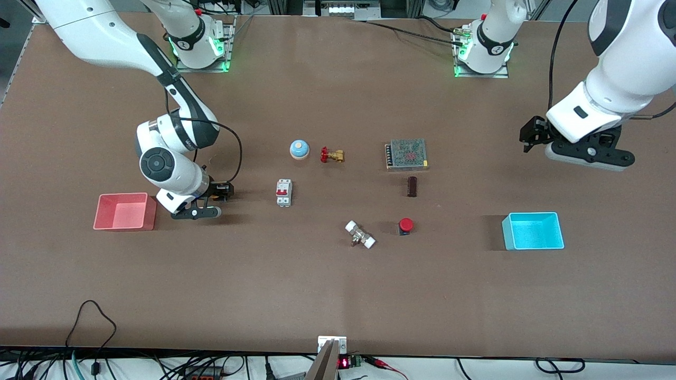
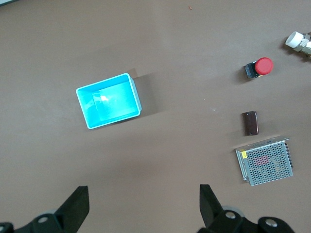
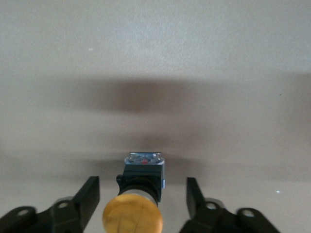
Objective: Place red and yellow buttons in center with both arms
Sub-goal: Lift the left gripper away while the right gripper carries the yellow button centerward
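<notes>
Yellow button (image 3: 131, 217) lies between right end effector's (image 3: 141, 199) spread fingers (image 3: 88, 198).

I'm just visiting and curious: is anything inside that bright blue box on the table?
The cyan bin shows only its bare floor in the left wrist view, with a pale glare patch. Part of the floor along one wall is hidden in the front view.

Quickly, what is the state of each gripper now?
Left gripper: open, empty, above bare table near the cyan bin.
Right gripper: open around the yellow button, not gripping.

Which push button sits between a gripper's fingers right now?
The yellow-capped push button, between the right gripper's open fingers beside the pink bin. The red-capped one lies untouched.
</notes>
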Robot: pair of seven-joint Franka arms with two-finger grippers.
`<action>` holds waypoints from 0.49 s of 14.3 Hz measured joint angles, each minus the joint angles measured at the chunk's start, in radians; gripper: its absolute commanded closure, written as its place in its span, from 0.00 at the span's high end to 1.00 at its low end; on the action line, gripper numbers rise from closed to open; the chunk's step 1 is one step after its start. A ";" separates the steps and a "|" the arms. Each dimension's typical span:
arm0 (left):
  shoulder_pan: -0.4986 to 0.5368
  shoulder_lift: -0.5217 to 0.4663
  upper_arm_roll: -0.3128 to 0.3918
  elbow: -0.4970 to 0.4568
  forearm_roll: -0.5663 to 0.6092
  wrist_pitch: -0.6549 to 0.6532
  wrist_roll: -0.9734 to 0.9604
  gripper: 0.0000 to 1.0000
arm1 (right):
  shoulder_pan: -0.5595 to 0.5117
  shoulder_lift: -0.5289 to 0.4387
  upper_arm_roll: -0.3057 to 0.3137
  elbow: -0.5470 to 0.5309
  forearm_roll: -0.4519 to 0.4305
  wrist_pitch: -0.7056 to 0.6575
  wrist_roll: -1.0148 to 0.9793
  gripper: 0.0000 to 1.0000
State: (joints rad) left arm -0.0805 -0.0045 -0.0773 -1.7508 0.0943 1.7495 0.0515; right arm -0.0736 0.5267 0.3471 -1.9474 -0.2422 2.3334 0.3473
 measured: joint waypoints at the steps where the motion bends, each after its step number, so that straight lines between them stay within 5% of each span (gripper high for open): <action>1: 0.010 -0.005 0.001 0.010 -0.008 -0.036 0.000 1.00 | -0.001 -0.001 0.000 0.010 0.000 0.002 0.000 1.00; 5: 0.047 0.017 0.004 0.050 -0.044 -0.105 -0.005 1.00 | -0.019 -0.077 -0.011 0.065 0.021 -0.021 0.002 1.00; 7: 0.062 0.033 0.005 0.074 -0.049 -0.105 -0.007 1.00 | -0.040 -0.150 -0.025 0.103 0.112 -0.102 -0.016 1.00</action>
State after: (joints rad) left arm -0.0185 0.0289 -0.0725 -1.6772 0.0457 1.6446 0.0446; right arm -0.1140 0.3765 0.3217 -1.8447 -0.1303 2.2310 0.3317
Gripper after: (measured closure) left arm 0.000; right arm 0.000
